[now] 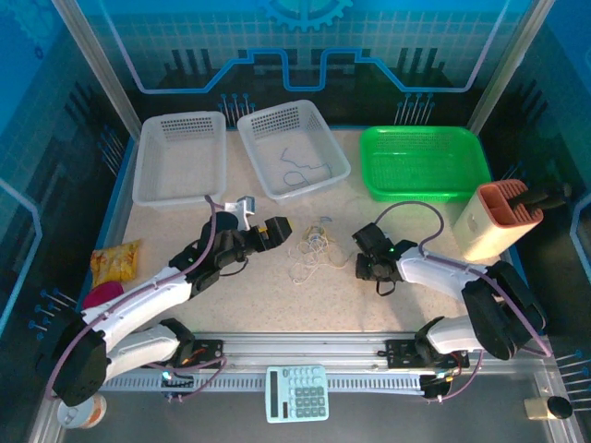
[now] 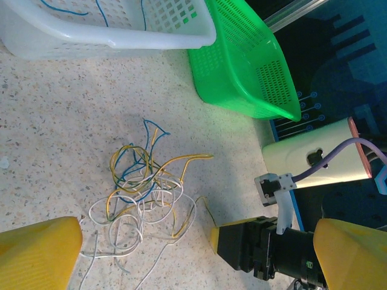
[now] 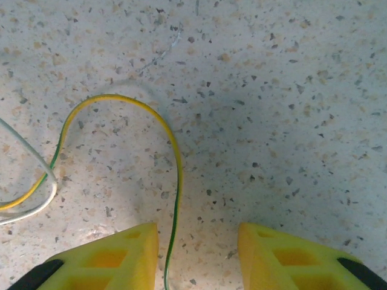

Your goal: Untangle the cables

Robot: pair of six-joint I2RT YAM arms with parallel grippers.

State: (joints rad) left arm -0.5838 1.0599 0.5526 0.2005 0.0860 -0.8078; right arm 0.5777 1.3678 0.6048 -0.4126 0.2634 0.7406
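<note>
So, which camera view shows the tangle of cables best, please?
The left wrist view: the tangle of cables sits close, with white, yellow and blue strands distinct. The top view shows it small and pale; the right wrist view catches one yellow strand and a white loop.

The tabletop (image 3: 272, 90) looks like speckled stone, matt and finely grainy. The cables (image 2: 142, 187) have smooth plastic sheaths with a slight sheen. The white basket (image 2: 121, 39) is milky, perforated plastic; the green basket (image 2: 242, 66) is glossier plastic with the same mesh. The right gripper (image 3: 198, 254) has yellow pads (image 3: 121, 257), matt and faintly rough, like moulded plastic. The rail (image 1: 305, 346) is brushed metal.
</note>
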